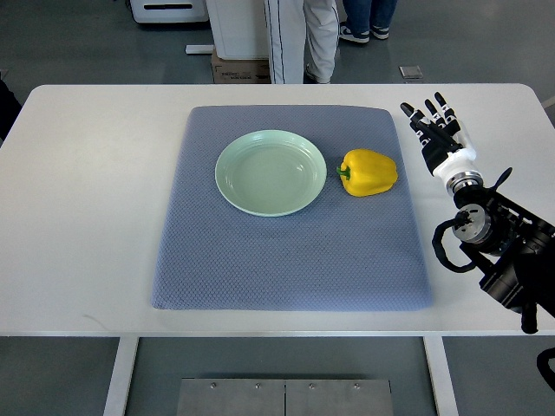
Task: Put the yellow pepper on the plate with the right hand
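A yellow pepper (368,172) with a green stem lies on its side on the grey-blue mat (286,251), just right of the pale green plate (270,172). The plate holds nothing. My right hand (435,123) is over the white table to the right of the mat, a short way right of the pepper and apart from it. Its black fingers are stretched out straight and hold nothing. The left arm does not show.
The white table (87,199) carries the mat in its middle. Beyond the far edge stand people's legs (299,39) and a cardboard box (238,68) on the floor. The table's near edge runs along the bottom.
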